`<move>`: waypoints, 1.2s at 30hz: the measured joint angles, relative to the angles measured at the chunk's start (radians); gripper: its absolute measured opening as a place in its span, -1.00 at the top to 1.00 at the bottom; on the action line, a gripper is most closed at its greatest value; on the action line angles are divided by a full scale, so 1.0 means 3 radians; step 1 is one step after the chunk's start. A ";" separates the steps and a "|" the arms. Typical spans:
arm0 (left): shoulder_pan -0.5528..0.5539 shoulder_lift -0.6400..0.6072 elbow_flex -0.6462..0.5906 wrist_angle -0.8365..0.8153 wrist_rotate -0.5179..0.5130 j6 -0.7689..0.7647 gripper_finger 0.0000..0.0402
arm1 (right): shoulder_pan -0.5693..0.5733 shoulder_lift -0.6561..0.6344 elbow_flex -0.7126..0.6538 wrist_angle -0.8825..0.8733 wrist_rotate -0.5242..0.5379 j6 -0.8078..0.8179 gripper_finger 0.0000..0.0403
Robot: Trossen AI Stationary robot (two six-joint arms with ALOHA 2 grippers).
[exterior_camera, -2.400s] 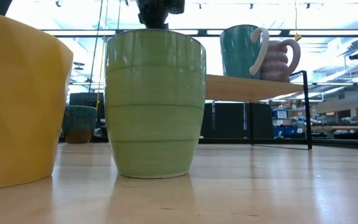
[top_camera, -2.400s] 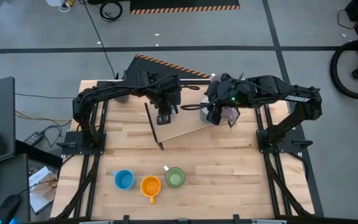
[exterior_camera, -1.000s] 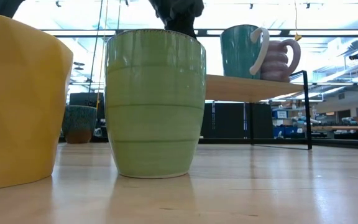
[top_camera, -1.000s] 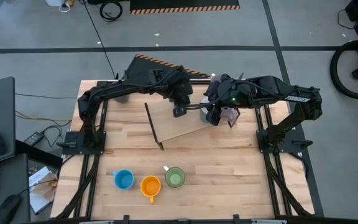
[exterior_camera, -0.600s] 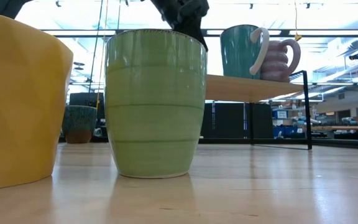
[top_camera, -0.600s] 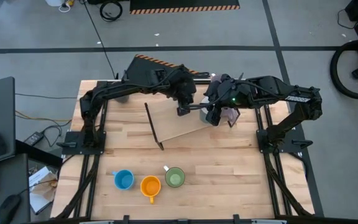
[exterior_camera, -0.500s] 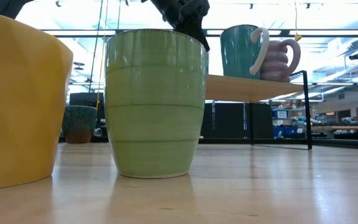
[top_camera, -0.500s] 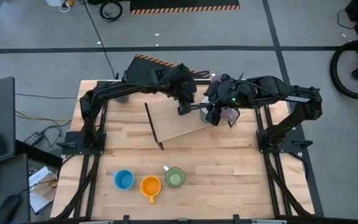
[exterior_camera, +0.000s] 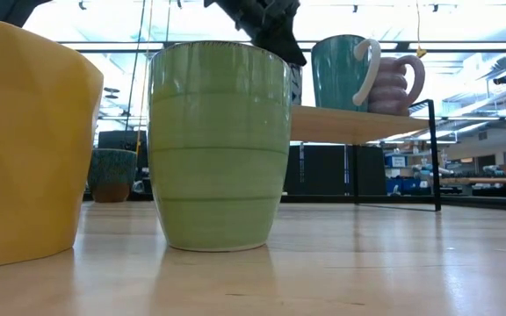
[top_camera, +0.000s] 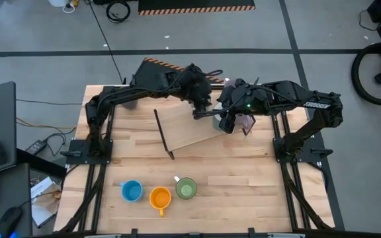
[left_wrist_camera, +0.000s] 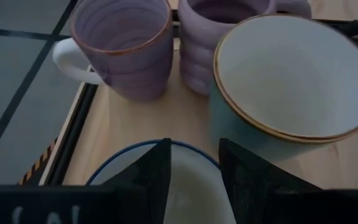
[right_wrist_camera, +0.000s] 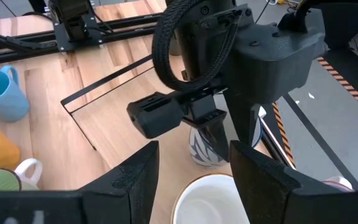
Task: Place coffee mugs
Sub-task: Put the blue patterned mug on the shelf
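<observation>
A wooden shelf board (top_camera: 184, 129) on a black frame stands on the table's far half. On it stand two lilac mugs (left_wrist_camera: 126, 46) and a teal mug (left_wrist_camera: 291, 74) with a white inside. My left gripper (left_wrist_camera: 193, 149) is over the shelf, shut on the white-grey patterned mug (right_wrist_camera: 202, 146), just left of the teal mug. My right gripper (right_wrist_camera: 194, 149) hangs open above the teal mug (exterior_camera: 341, 70) and touches nothing. The blue mug (top_camera: 131, 191), orange mug (top_camera: 160, 197) and green mug (top_camera: 186, 189) stand on their bases near the table's near edge. My left gripper holds the patterned mug by its blue-edged rim (left_wrist_camera: 213, 158), coming from above and pointing aslant. One finger (left_wrist_camera: 160, 171) seems to stand inside the mug and the other (left_wrist_camera: 244, 177) outside its wall. The mug is upright. Whether its base touches the shelf board, I cannot tell.
A dark speckled mug (exterior_camera: 112, 175) stands farther back toward the table's left. The black shelf frame (top_camera: 163, 135) sticks out toward the near side. Bare wood lies between the shelf and the three near mugs. Both arms crowd the shelf's right end.
My left gripper has carried the patterned mug along the shelf toward the table's right and slightly toward the far edge, closing on the teal mug. The mug now shows past the green mug's edge in the low view.
</observation>
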 joint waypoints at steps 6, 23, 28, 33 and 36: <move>0.0015 -0.0125 0.0010 -0.0074 0.0001 -0.0086 0.30 | 0.0000 0.0000 0.0000 0.0000 0.0001 0.0027 0.00; 0.0489 -0.0482 0.0058 -0.1384 -0.0034 0.0399 0.29 | 0.0000 0.0000 0.0000 -0.0001 0.0079 -0.0024 0.00; 0.0551 -0.0477 -0.0270 -0.1426 -0.0091 0.0625 0.23 | -0.0003 0.0000 0.0000 0.0003 0.0079 -0.0027 0.00; 0.0523 -0.0478 -0.0576 -0.1178 -0.0004 0.0616 0.09 | -0.0014 0.0000 0.0000 0.0003 0.0079 -0.0027 0.00; 0.0465 -0.0479 -0.0692 -0.1059 0.0046 0.0631 0.03 | -0.0031 0.0000 0.0000 0.0003 0.0079 -0.0027 0.00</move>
